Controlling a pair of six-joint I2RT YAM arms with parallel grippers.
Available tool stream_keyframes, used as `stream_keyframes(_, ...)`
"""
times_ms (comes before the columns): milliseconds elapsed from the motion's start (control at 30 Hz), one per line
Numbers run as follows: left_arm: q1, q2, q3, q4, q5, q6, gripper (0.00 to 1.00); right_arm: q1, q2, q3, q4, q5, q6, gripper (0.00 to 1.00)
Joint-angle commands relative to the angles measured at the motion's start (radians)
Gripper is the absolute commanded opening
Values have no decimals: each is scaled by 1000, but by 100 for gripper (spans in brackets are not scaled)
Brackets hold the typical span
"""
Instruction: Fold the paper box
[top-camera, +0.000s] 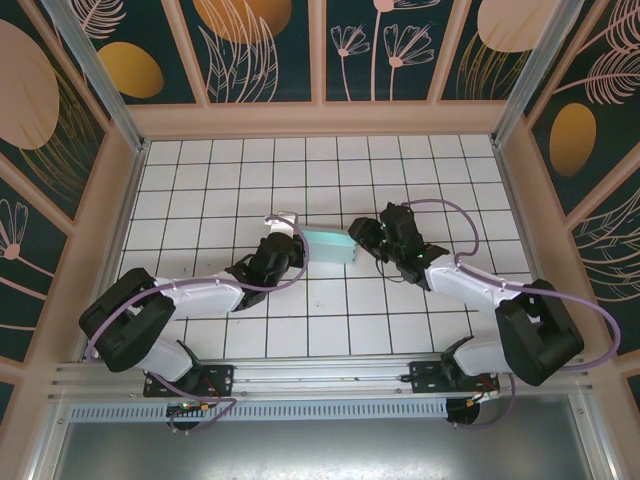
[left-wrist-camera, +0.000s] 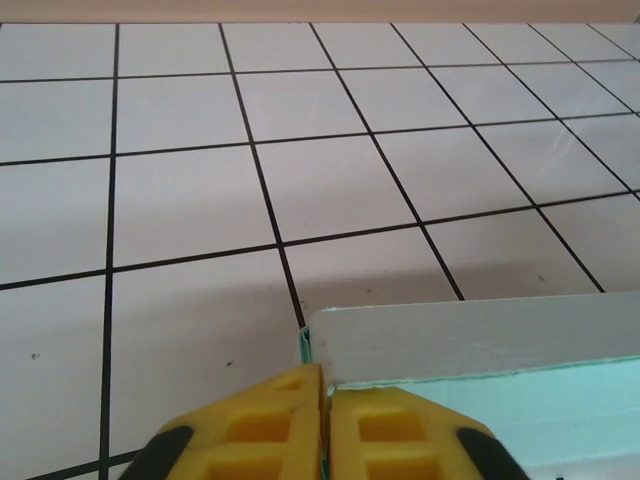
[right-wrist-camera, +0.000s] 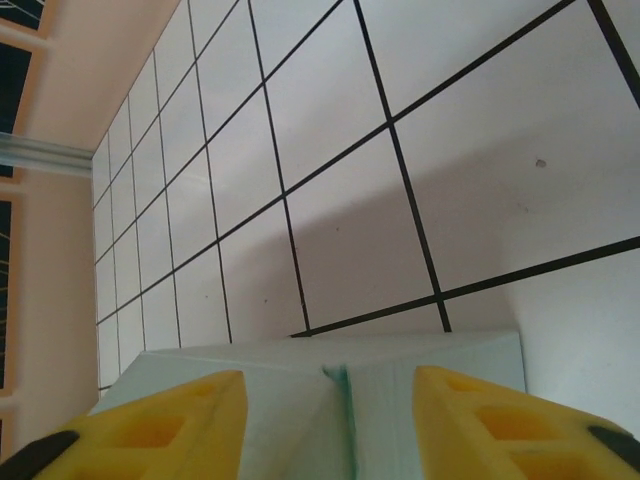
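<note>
Bearing paper box (top-camera: 328, 243), wht-tiled table (top-camera: 200, 180), floral walls (top-camera: 265, 50)

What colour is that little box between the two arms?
Pale mint green. The paper box shows its colour best in the top external view.

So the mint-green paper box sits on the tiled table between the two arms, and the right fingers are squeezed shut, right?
Not quite. The right wrist view shows the right fingers standing apart, the paper box visible in the gap. The rest holds.
</note>
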Motion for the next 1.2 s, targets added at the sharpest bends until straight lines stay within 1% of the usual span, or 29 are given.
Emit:
stream_keyframes(0, -3, 4, 16, -37, 40, 1, 15, -12, 13, -19, 31, -9, 19, 42)
stream_keyframes(100, -2, -6, 18, -48, 52, -6, 22, -14, 17, -26, 32, -3, 22, 38)
stream_keyframes(233, -1, -12, 19, -71, 58, -22, 25, -14, 23, -32, 43, -8, 35, 36)
stream_keyframes(267, -2, -13, 16, -71, 61, -28, 25, -14, 20, -33, 45, -8, 35, 38)
stream_keyframes(367, -2, -21, 6, -67, 69, -38, 30, -14, -1, -44, 56, -4, 26, 52)
stream_keyframes(400, -1, -25, 4, -67, 70, -39, 32, -15, -5, -44, 52, -1, 20, 55)
stream_keyframes(500, -2, -22, 15, -78, 78, -35, 34, -18, -3, -46, 52, -3, 20, 57)
stream_keyframes(767, -2, -54, 22, -115, 124, -36, 45, -20, 8, -56, 73, -6, 28, 58)
stream_keyframes(1000, -3, -61, 37, -146, 169, -43, 48, -20, 31, -61, 83, 2, 34, 57)
stream_keyframes(1067, -1, -66, 35, -146, 196, -43, 49, -20, 39, -66, 88, 7, 38, 57)
stream_keyframes(1167, -1, -84, 17, -124, 264, -19, 55, -20, 46, -70, 90, 13, 39, 56)
